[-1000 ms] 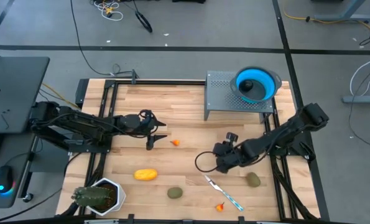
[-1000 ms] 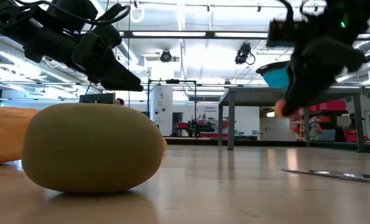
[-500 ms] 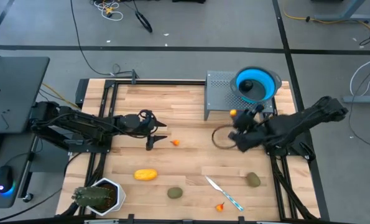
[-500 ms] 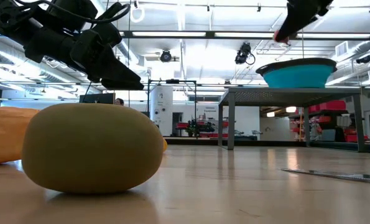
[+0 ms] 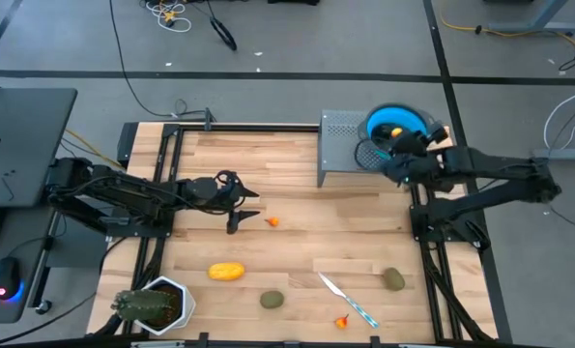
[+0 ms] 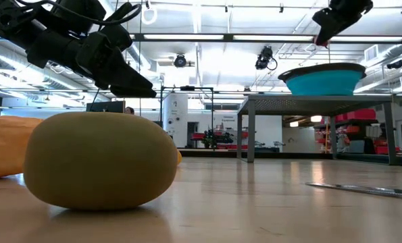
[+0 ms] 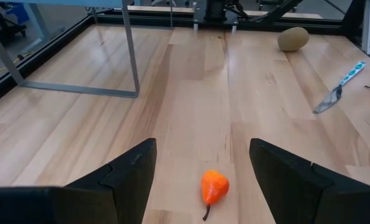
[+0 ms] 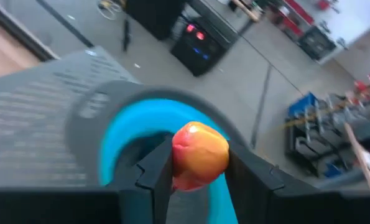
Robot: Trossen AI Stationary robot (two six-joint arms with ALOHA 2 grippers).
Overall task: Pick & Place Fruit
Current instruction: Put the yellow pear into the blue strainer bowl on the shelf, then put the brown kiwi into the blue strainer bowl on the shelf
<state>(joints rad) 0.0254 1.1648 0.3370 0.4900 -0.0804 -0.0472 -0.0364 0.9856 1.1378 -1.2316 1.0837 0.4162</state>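
Right tool above the round blue bowl

It grips a small, smooth orange-yellow fruit at mid-body; likely light, rigid, slippery. Left tool, open, hangs over a tiny orange-red pear-shaped piece on the worktop, left of the bowl.

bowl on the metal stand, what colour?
Bright blue bowl, clearest in the high view; the right gripper holds an orange-yellow fruit over it.

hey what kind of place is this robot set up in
Probably a robotics lab or workshop: a wooden table on a bare concrete floor with loose cables, a laptop alongside, and ceiling strip lights over more equipment behind.
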